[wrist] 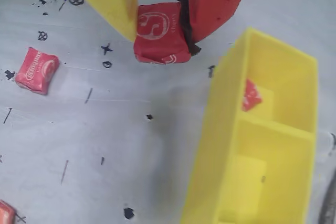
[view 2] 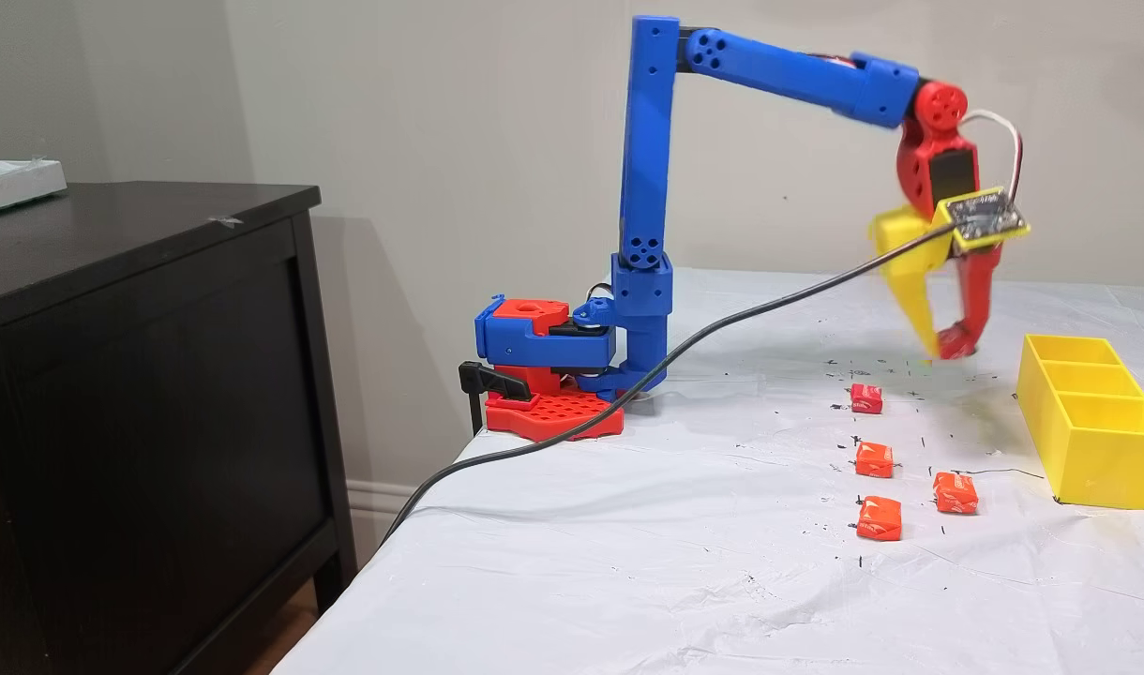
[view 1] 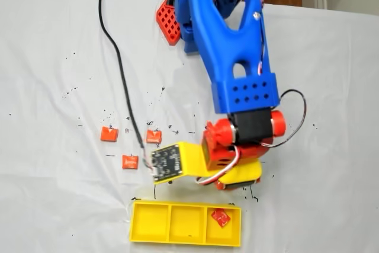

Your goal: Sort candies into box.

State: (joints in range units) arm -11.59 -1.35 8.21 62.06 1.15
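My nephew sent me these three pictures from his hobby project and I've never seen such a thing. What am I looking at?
It is a small blue and red robot arm clamped to a table under a white sheet. One picture looks down from above, one from the side, one from a camera on the arm's wrist. Its end effector is shut on a red candy held beside a yellow box of three compartments. Another red candy already lies in an end compartment. Three orange candies and one red one lie on the sheet.

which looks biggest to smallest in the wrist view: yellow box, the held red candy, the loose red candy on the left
1. yellow box
2. held red candy, in the end effector
3. loose red candy; it lies farther from the camera, so true sizes may match.
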